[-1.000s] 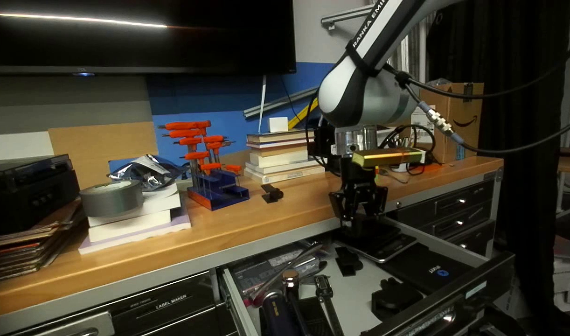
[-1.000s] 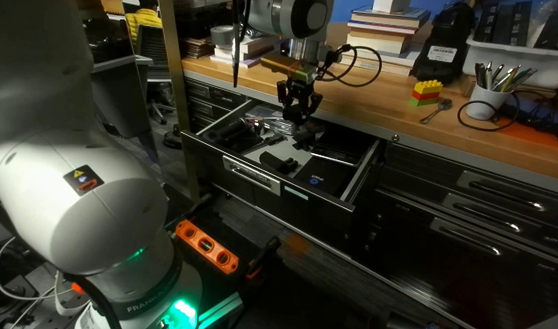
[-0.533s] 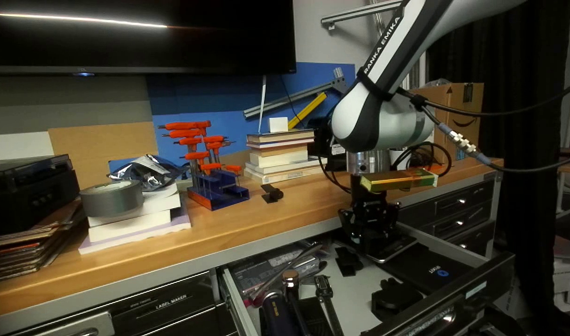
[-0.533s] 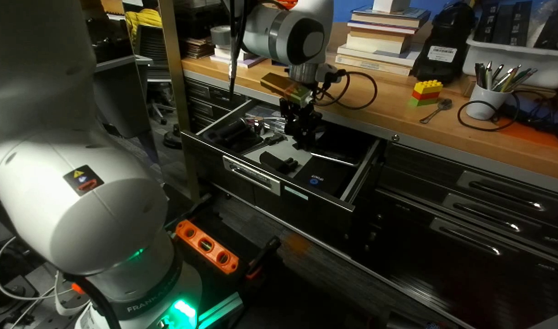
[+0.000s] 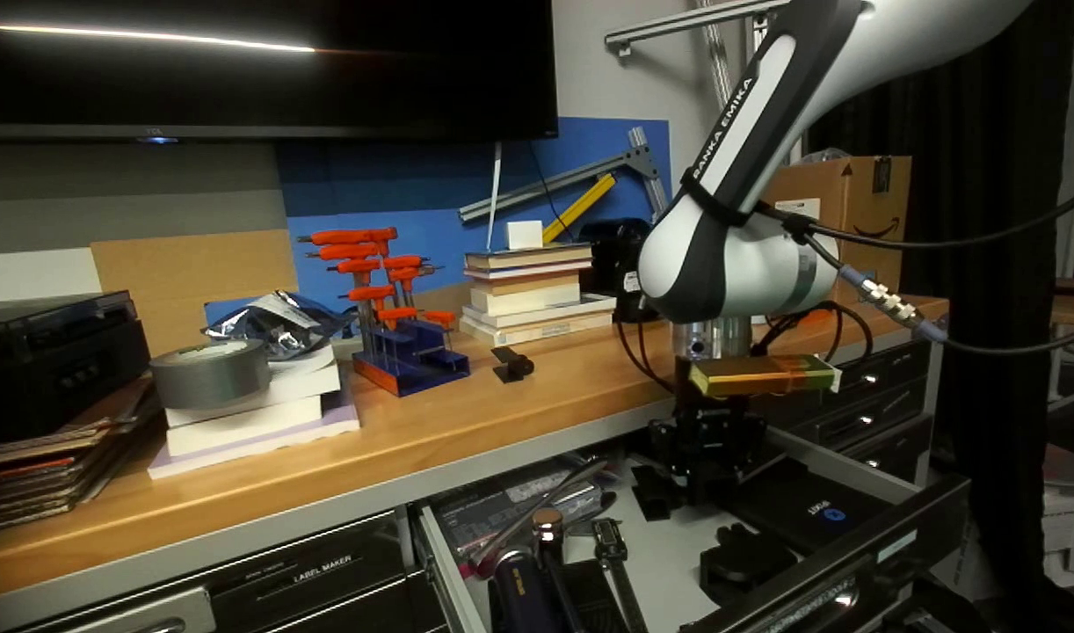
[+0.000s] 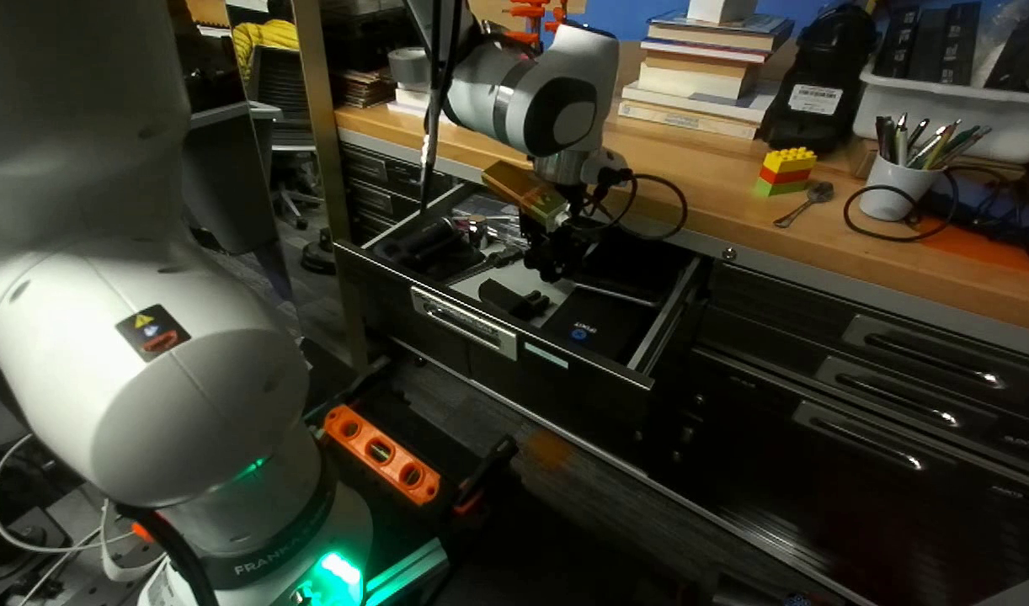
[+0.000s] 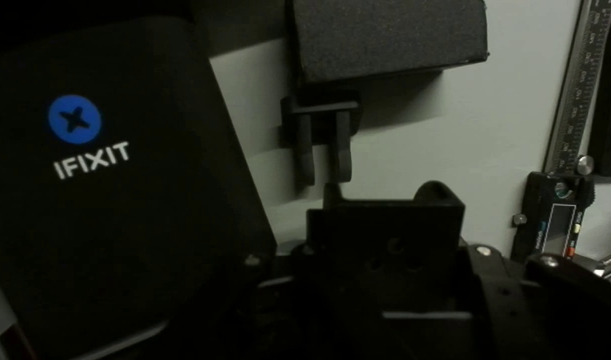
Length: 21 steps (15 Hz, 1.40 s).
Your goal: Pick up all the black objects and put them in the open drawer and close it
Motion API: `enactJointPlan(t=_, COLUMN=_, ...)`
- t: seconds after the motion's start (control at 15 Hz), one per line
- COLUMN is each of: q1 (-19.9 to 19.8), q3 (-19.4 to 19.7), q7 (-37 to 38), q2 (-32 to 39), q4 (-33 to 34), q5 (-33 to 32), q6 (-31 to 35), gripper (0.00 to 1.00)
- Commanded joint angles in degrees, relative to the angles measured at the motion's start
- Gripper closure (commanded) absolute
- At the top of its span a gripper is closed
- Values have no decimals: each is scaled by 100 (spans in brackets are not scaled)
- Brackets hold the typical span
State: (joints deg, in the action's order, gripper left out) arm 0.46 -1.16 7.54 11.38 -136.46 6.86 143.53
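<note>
Jaws low over the open drawer (image 5: 664, 549), clamped on a black part (image 7: 385, 230) (wrist view); black block (image 7: 390, 40) at twelve o'clock. Exterior view: black piece (image 5: 518, 367) on counter (image 5: 431, 422), ten o'clock.

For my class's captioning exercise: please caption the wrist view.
Jointed black gripper framed by a flat black IFIXIT case, a chunky matte black block and a silver and black digital caliper.

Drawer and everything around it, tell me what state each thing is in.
Drawer: open.
Gripper: low over the drawer, apparently closed on a black piece.
Pronged black block: lying in the drawer.
Knobbed black part: on the bench, not yet put away.
Neighbouring drawers: shut.
White cup: upright, holding pens.
Screen: dark.
Base light: lit green.
</note>
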Motion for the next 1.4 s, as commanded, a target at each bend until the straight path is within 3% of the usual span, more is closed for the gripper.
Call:
enactJointPlan(t=0.0, q1=19, q3=-23, q7=114, q2=18, q4=-155, q5=294, q6=366, gripper=75)
enactJointPlan(t=0.2, q1=79, q3=5, q7=426, q2=88, q4=-254, q5=305, q6=659, gripper=75)
enactJointPlan(t=0.67, q1=468, q3=264, q7=2073, q2=152, q4=-531, q5=-40, q6=1525, gripper=75)
enactJointPlan(t=1.2, q1=1140, q3=973, q7=3956, q2=168, q4=-634, q5=-1317, q6=1676, gripper=75)
enactJointPlan(t=1.27, q1=1183, q3=1000, q7=4139, q2=174, q4=-617, q5=-1434, q6=1628, gripper=61)
enactJointPlan(t=1.33, q1=1179, q3=980, q7=4212, q2=169, q4=-600, q5=-1484, q6=1571, gripper=25)
